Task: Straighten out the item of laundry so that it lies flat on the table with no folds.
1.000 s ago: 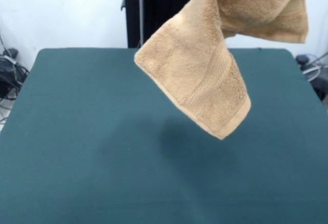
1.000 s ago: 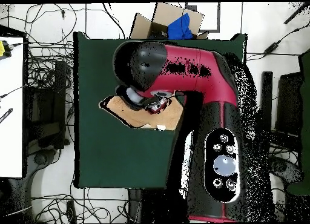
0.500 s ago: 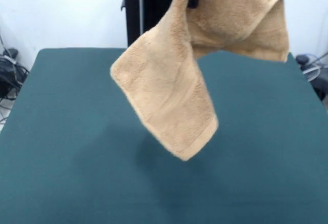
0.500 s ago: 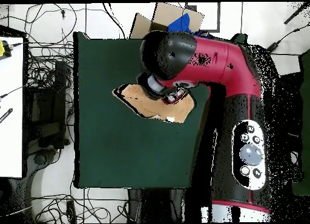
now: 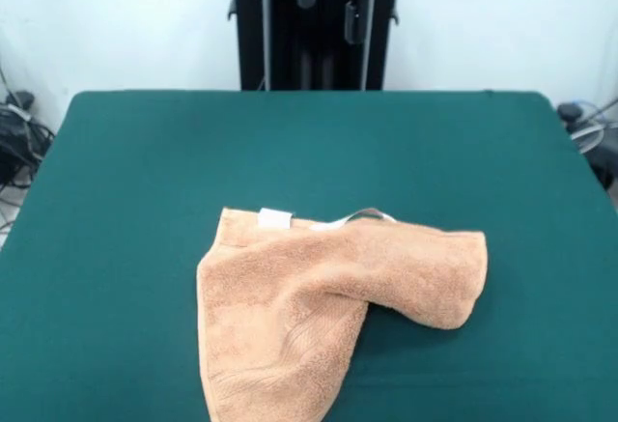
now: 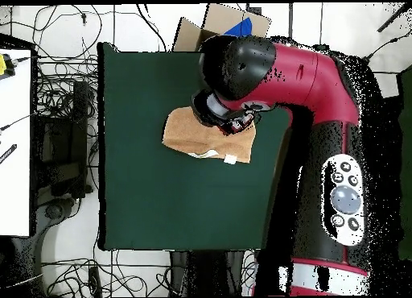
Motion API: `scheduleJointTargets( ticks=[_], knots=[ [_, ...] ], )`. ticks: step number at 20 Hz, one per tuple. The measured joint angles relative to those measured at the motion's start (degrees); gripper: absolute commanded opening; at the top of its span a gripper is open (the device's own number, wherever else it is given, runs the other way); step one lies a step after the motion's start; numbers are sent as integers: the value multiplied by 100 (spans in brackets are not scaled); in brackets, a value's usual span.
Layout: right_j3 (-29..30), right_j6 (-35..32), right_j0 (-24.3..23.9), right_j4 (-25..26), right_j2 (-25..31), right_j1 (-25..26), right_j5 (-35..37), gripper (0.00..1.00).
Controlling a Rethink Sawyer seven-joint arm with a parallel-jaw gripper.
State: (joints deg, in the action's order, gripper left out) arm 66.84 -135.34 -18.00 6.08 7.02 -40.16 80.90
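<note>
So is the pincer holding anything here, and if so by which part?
Nothing is held. The towel lies loose and folded on the table, while the pincer is up above it, its two fingers apart with nothing between them.

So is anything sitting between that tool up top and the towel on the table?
Nothing visible does. The tool hangs above the table, and the towel lies folded over itself on the green cloth, with only open space between them.
</note>
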Motion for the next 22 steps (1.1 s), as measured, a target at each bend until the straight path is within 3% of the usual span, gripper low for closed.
scheduleJointTargets(
  ticks=[22],
  knots=[
    [-42, 0, 9, 37, 0, 92, -252, 100]
  ],
)
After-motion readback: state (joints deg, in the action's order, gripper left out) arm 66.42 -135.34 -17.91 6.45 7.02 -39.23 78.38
